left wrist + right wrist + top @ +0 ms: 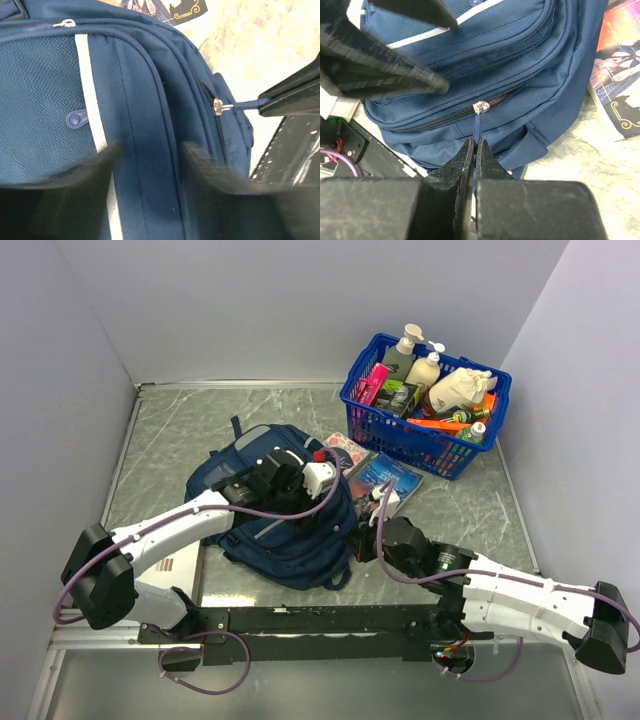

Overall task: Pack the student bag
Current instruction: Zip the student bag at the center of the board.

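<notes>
Grey desk (180,430) carries the bag (290,530) at centre. We note left fingers (70,175) spread apart astride its front fold, gripping nothing, likely to steady it. Right fingers (452,175) are clamped on the zip pull (477,127), presumably to open it. Basket (420,450) stands far right.

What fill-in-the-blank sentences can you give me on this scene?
The right jaws pinch the bag's ___ pull.
The bottles stand in the ___ basket.
The left jaws stand ___ over the bag.
Missing words: zipper, blue, open.
</notes>
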You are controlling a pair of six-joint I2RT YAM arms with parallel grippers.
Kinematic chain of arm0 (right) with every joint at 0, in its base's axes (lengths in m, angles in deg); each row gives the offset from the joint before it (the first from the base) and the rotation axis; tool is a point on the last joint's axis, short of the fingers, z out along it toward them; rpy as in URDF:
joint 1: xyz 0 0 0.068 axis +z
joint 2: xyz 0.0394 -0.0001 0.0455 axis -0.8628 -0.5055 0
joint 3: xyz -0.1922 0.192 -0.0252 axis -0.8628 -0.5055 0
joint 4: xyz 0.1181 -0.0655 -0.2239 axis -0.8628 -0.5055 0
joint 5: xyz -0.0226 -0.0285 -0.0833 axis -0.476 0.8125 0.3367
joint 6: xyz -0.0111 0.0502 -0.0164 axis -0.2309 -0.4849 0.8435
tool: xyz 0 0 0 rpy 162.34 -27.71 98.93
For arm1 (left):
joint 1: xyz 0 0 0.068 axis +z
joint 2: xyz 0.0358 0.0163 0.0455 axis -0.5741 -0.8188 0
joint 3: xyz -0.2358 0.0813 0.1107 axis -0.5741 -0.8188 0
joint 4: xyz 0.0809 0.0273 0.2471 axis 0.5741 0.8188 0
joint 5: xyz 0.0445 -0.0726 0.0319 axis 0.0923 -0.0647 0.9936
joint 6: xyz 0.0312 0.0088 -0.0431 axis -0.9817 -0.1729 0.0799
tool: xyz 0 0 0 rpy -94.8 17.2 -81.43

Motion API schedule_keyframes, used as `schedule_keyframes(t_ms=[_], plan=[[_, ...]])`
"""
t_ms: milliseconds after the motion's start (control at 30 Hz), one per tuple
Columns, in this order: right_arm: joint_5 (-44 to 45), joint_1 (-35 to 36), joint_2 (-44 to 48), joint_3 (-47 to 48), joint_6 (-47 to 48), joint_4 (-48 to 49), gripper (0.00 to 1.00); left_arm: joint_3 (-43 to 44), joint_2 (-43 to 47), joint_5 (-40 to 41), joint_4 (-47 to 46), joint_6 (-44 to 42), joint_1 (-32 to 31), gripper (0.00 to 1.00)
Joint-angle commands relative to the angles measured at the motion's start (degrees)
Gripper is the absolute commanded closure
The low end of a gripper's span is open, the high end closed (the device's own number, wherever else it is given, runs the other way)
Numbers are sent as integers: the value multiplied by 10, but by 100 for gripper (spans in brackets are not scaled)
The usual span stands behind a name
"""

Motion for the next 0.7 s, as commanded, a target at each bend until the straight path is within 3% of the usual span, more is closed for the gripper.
schedule_keyframes(t_ms=[0, 67, 200, 433, 667], plan=[[-18, -6, 31, -7, 4, 35, 100, 29, -11, 0, -20, -5, -8, 58], [-18, -12, 34, -9, 5, 29, 100, 30, -12, 2, -19, -23, -23, 76], [-9, -36, 29, -7, 5, 7, 100, 38, -15, 0, -11, -49, -51, 97], [-21, -116, -2, 1, 17, -9, 100, 57, -6, -55, 24, -126, -103, 99], [-54, -191, -19, 9, 39, -5, 100, 41, 25, -100, 53, -160, -106, 99]])
